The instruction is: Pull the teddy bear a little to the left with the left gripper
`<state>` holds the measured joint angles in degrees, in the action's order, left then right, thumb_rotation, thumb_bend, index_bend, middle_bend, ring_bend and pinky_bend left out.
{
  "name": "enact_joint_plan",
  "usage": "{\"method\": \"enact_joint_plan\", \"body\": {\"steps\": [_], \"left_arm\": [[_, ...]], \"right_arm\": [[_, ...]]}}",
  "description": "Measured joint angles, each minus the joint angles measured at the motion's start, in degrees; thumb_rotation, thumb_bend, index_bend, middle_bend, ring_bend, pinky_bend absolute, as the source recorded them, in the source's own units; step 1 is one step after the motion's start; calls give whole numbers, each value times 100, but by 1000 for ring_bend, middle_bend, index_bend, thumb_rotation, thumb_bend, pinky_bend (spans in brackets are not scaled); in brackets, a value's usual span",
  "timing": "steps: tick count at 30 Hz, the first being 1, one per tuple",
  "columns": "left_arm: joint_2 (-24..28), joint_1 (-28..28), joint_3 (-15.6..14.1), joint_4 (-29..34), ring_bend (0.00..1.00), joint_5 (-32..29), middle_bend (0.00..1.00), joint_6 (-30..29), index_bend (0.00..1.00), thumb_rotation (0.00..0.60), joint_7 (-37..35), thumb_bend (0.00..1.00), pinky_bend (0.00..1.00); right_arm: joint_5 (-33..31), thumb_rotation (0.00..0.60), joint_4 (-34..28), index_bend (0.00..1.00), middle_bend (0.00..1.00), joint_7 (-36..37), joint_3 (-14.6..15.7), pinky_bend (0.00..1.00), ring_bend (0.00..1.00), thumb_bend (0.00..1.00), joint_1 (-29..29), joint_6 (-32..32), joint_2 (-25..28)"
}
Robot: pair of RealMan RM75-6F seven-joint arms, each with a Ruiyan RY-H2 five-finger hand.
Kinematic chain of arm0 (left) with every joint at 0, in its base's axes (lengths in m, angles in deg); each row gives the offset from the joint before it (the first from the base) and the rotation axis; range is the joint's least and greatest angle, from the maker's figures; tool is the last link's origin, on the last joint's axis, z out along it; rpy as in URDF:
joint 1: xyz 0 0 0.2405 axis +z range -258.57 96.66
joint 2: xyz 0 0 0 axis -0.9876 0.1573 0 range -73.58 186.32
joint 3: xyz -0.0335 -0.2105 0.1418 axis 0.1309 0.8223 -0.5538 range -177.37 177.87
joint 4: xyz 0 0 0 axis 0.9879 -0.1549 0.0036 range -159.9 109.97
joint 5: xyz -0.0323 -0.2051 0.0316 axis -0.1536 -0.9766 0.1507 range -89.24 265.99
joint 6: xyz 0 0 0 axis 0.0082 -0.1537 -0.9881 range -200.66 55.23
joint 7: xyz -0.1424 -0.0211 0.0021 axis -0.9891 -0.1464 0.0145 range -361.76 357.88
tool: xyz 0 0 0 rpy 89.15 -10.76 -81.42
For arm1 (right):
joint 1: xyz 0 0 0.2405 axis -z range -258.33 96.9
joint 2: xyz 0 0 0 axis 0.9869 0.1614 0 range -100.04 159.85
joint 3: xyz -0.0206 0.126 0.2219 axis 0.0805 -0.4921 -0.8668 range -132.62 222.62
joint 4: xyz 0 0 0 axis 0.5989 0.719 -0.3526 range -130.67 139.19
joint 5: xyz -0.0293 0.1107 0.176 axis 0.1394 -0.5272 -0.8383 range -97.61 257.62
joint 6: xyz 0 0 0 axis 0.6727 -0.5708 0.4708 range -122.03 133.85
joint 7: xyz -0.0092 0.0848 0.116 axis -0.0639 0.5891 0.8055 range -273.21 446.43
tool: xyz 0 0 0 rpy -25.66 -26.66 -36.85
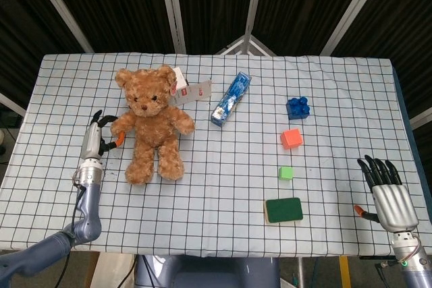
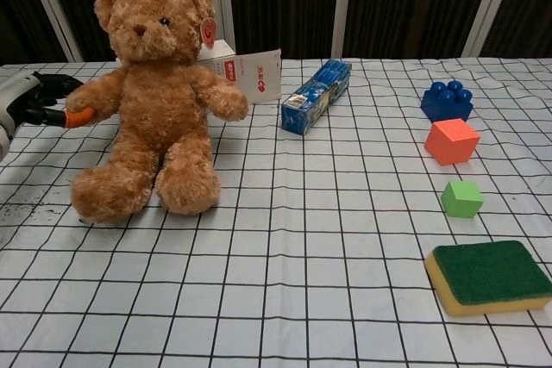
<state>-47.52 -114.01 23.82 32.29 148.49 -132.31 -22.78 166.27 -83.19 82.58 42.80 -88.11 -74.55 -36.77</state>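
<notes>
A brown teddy bear [image 1: 150, 121] [image 2: 149, 99] sits upright on the checked tablecloth, left of centre. My left hand [image 1: 96, 137] [image 2: 36, 99] is at the bear's outstretched arm, its dark fingers and orange thumb tip pinching the paw. My right hand [image 1: 386, 189] rests at the table's front right corner with fingers stretched out and nothing in it; the chest view does not show it.
A white card box [image 2: 249, 73] stands behind the bear. A blue packet [image 1: 231, 98] lies to its right. Further right are a blue brick [image 1: 298, 107], an orange cube [image 1: 291, 138], a small green cube [image 1: 286, 173] and a green sponge [image 1: 283, 210].
</notes>
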Motion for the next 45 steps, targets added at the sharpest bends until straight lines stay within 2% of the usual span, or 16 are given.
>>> {"method": "enact_joint_plan", "body": {"steps": [5, 11, 15, 25, 32, 38, 41, 45], "left_arm": [[-103, -91, 25, -7, 0, -12, 373, 8, 402, 600, 119, 567, 2], [-193, -88, -1, -67, 0, -17, 298, -23, 324, 600, 151, 526, 0], [-172, -49, -3, -87, 0, 21, 252, -40, 284, 600, 28, 509, 0], [-22, 70, -57, -27, 0, 141, 218, -24, 217, 600, -193, 501, 0], [91, 220, -144, 81, 0, 271, 38, -104, 79, 600, -388, 465, 0], [331, 462, -288, 379, 0, 649, 1, -508, 34, 600, -694, 461, 0], [588, 690, -455, 751, 0, 991, 11, -901, 59, 600, -821, 461, 0], [1116, 1185, -833, 1440, 0, 1499, 34, -1709, 111, 600, -639, 461, 0]], "right_arm": [[-31, 600, 3, 0, 0, -12, -10, 0, 0, 103, -3, 17, -5], [-33, 600, 5, 0, 0, 2, -10, 0, 0, 102, -5, 24, 1], [-24, 600, -3, 0, 0, 27, -8, 0, 0, 103, 2, 9, 12], [-26, 600, -21, 0, 0, -11, 3, 0, 0, 102, -6, 40, 5], [-40, 600, -35, 0, 0, -26, 1, 0, 0, 102, -7, 48, 6], [-40, 600, -46, 0, 0, -15, 1, 0, 0, 103, -4, 44, 16], [-26, 600, -51, 0, 0, -15, 4, 0, 0, 103, -2, 36, 17], [-1, 600, -67, 0, 0, -27, 22, 0, 0, 103, -3, 39, 16]]}}
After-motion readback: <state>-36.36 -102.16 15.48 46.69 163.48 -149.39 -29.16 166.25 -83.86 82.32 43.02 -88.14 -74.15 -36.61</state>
